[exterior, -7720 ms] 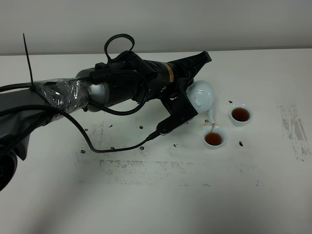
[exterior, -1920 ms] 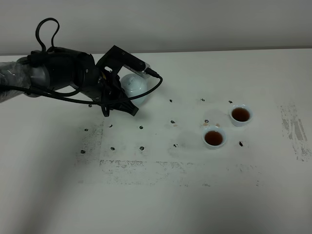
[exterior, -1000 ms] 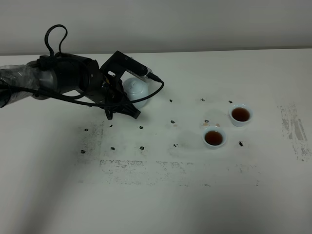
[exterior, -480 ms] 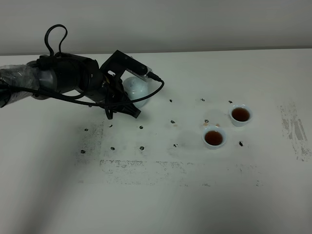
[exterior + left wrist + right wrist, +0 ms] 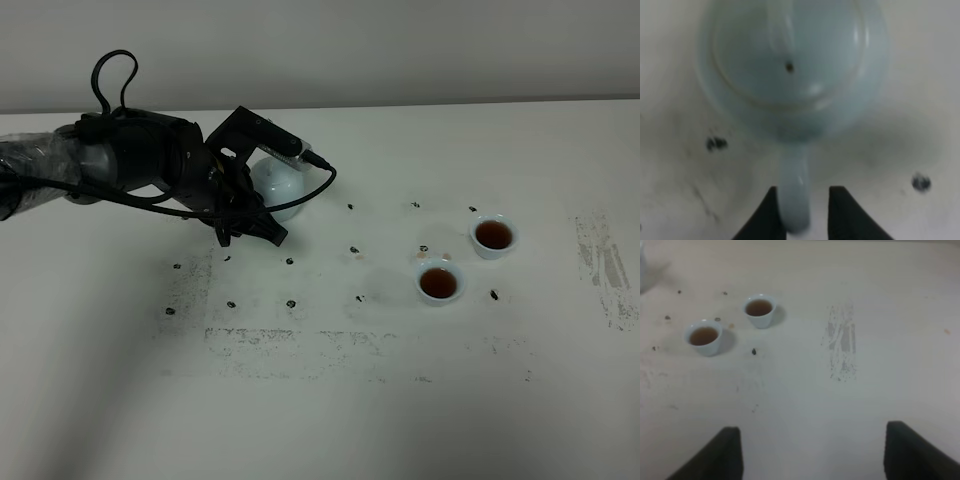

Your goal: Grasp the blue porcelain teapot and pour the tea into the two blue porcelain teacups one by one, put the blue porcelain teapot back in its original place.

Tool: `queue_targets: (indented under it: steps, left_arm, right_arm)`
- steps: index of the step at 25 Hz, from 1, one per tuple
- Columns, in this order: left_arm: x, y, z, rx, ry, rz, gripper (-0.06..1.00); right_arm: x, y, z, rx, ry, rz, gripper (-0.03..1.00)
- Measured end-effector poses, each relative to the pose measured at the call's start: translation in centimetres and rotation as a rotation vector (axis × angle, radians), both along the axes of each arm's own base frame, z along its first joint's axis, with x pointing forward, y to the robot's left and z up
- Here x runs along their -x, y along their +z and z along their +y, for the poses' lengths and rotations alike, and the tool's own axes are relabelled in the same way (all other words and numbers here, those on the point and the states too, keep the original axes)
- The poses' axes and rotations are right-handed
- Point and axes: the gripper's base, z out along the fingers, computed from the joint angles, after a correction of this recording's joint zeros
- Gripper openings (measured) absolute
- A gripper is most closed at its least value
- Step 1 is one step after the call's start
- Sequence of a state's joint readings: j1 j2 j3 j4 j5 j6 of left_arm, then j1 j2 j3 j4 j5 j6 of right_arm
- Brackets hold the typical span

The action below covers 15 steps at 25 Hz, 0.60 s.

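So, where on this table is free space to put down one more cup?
The widest bare patch is the table's near half, in front of the two teacups and the left hand. Another lies between the teapot and the cups, dotted only with small dark specks. It is crowded right around the teapot, where the left hand flanks its handle.

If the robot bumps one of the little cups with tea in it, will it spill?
Probably. Each cup looks small and light, so a nudge would likely slide or tip it. Both hold dark tea that looks close to the rim, so it could slosh out. They look glossy and thin, so maybe slippery and breakable.
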State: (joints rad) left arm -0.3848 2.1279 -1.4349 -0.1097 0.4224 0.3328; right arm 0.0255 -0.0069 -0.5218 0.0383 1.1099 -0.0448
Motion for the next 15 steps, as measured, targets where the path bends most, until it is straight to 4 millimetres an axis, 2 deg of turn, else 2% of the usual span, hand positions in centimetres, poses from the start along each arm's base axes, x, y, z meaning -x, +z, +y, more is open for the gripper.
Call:
queue_targets:
  steps: [2, 5, 11, 14, 15]
  left_arm:
    - [0.6, 0.5, 0.0, -0.007, -0.002, 0.051, 0.22]
    - [1.9, 3.0, -0.1, -0.005, -0.023, 0.1, 0.23]
    - [5.6, 11.6, 0.8, 0.09, -0.05, 0.12, 0.25]
    - [8.5, 16.5, 2.8, 0.135, -0.036, 0.048, 0.25]
    - [9.8, 17.4, 3.5, 0.128, -0.036, 0.023, 0.25]
  right_arm:
    - [0.0, 0.0, 0.0, 0.0, 0.0, 0.0, 0.57]
    - [0.0, 0.0, 0.0, 0.0, 0.0, 0.0, 0.57]
    - [0.0, 0.0, 0.0, 0.0, 0.0, 0.0, 0.57]
    - [0.0, 0.0, 0.0, 0.0, 0.0, 0.0, 0.57]
    - [0.0, 0.0, 0.0, 0.0, 0.0, 0.0, 0.57]
